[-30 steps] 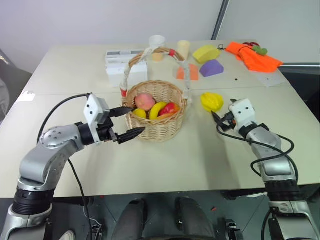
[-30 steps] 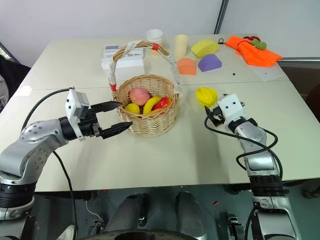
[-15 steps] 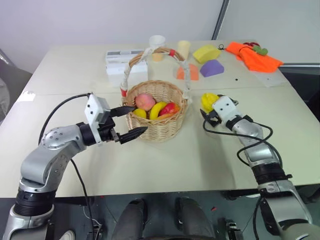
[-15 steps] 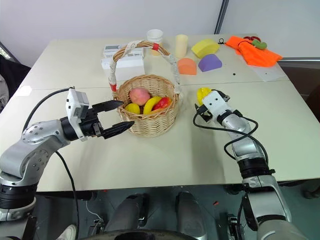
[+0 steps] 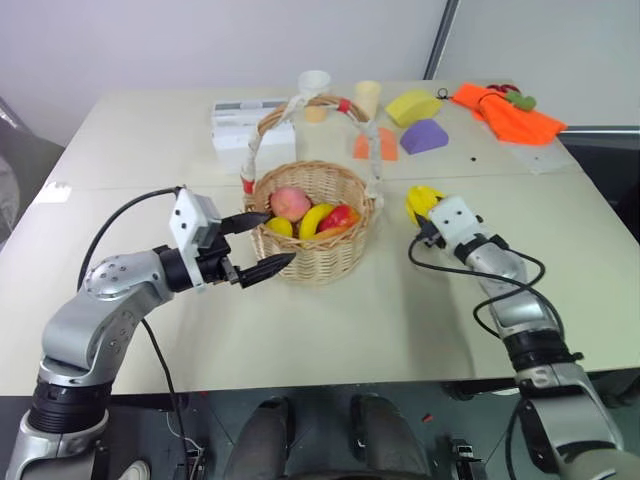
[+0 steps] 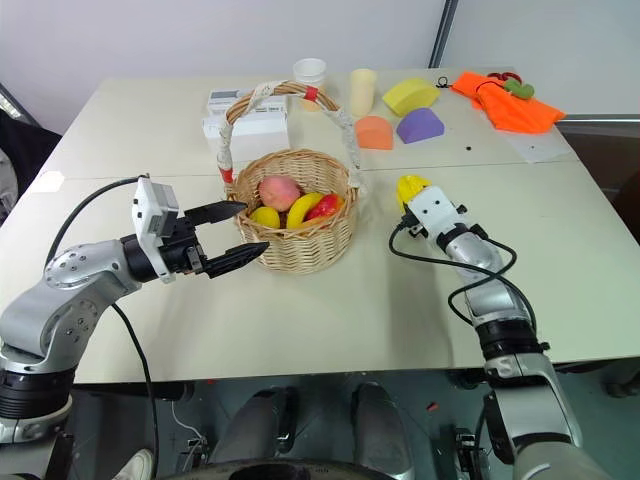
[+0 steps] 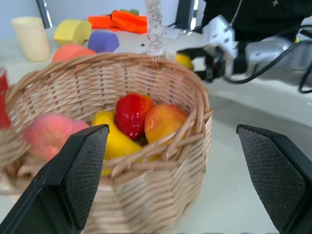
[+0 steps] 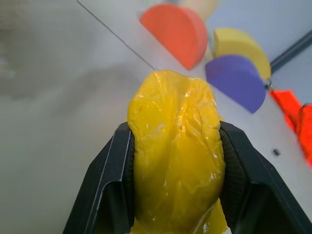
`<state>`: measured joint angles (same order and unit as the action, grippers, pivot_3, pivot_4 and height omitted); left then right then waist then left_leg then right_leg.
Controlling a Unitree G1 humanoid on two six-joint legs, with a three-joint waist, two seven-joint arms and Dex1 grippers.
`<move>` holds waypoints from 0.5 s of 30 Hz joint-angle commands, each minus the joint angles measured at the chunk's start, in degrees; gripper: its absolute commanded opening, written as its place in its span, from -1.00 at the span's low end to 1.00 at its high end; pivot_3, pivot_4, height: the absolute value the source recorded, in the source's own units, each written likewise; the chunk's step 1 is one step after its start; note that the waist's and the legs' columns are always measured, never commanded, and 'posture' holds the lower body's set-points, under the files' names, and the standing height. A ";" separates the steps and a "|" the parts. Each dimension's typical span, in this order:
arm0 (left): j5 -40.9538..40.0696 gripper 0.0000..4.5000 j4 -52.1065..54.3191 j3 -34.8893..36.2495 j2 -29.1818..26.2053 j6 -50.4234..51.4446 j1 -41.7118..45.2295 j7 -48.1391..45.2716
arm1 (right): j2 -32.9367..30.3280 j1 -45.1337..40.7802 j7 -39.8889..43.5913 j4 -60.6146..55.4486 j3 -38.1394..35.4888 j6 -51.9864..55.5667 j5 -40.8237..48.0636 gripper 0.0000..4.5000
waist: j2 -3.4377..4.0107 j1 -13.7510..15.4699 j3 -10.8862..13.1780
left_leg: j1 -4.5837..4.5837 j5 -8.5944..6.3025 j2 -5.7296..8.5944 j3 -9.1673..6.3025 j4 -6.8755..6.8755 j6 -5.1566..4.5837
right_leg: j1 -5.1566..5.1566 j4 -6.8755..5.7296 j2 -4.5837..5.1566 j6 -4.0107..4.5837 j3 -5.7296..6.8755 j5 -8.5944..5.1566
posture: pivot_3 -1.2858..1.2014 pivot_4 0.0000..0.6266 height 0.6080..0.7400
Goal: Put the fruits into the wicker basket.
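Two fingers of the right pincer (image 8: 173, 195) clamp the ribbed yellow fruit (image 8: 175, 146) between them; left pincer (image 5: 262, 243) spread beside the wicker basket (image 5: 318, 250).

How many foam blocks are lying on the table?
3: a yellow foam block at the far side, a purple foam block just in front of it, and an orange foam block left of the purple one.
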<state>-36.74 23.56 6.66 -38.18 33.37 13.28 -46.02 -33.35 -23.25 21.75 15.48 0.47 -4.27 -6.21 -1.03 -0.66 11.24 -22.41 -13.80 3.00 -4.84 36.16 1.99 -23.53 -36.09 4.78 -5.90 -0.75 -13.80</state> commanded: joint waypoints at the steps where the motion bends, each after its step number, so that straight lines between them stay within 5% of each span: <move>1: -0.17 1.00 0.12 3.45 -0.81 -1.56 -1.15 -0.21 | -4.20 4.69 7.87 -13.12 -6.55 2.64 9.19 -0.30 | 0.00 -0.01 0.00 | 0.00 0.00 0.00 0.00 0.01 0.00 | 0.01 0.00 0.00 0.00 0.00 0.00 | 0.03 -0.52 1.00; 6: -0.27 1.00 -2.29 6.06 -1.26 -4.06 -3.47 -2.53 | -11.99 14.69 24.02 -33.58 -15.00 20.25 33.94 -0.30 | 0.00 -0.07 0.00 | 0.02 -0.01 -0.09 0.00 0.03 -0.02 | 0.05 0.01 -0.02 0.02 0.00 -0.02 | 0.03 -0.52 1.00; 10: -0.57 1.00 -4.43 7.82 -0.96 -6.82 -4.44 -4.81 | -14.54 12.95 24.09 -45.94 -15.47 33.83 50.62 -0.30 | -0.01 -0.36 0.00 | 0.08 -0.04 -0.40 0.12 0.06 -0.06 | 0.06 0.03 -0.16 0.31 0.00 -0.07 | 0.03 -0.52 1.00; 15: -3.26 1.00 -4.61 9.78 0.20 -7.95 -5.17 -6.60 | -3.62 -3.62 10.76 -46.74 -0.62 40.98 44.67 -0.30 | -0.03 -0.24 -0.01 | 0.15 -0.04 -0.80 0.12 0.06 -0.05 | 0.04 0.05 -0.48 0.73 0.06 0.14 | 0.03 -0.52 1.00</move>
<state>-38.40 17.92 14.49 -38.02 26.69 8.12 -52.09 -38.13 -25.28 36.53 -31.05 -3.65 35.17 41.65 -1.06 -0.90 11.23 -22.26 -13.84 2.12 -4.76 36.22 1.94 -23.51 -36.04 4.18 -5.12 -0.68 -13.65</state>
